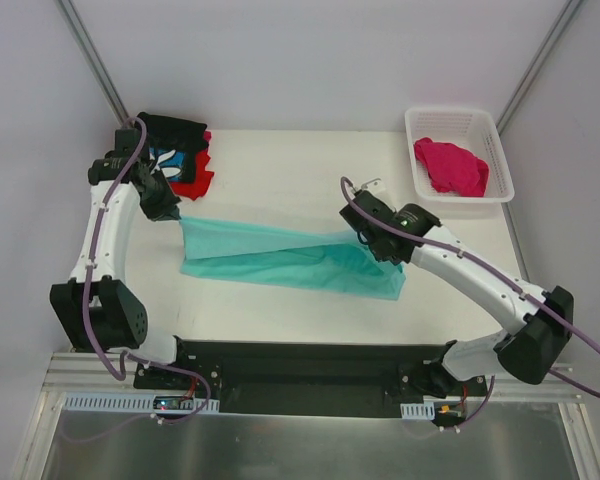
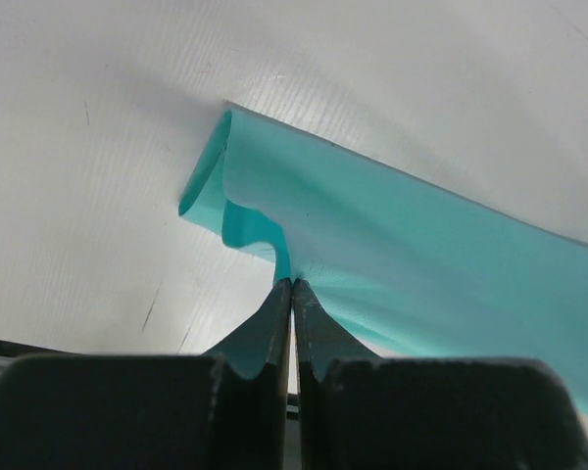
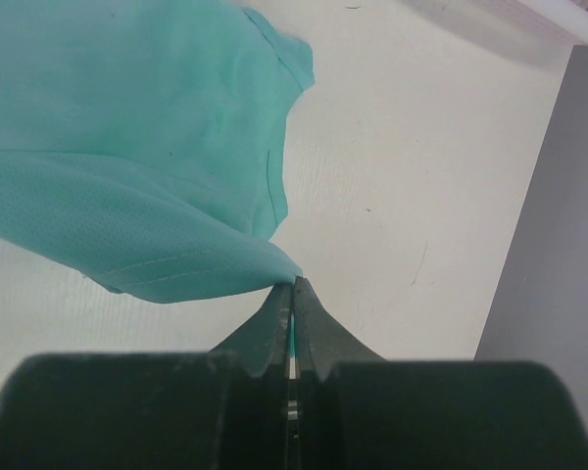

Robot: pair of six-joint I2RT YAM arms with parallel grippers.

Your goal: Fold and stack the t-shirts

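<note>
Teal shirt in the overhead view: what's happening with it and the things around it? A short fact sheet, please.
held item: mint-teal t-shirt, stretched between both grippers over the table
left gripper: shut on the shirt's left end
right gripper: shut on the shirt's right end
far-left corner: black t-shirt overlapping a red t-shirt
far-right corner: white lattice basket holding a crumpled magenta-pink t-shirt

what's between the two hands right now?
The mint-teal t-shirt, stretched from the left hand to the right hand, each pinching one end. Clearest in the top view.
</note>
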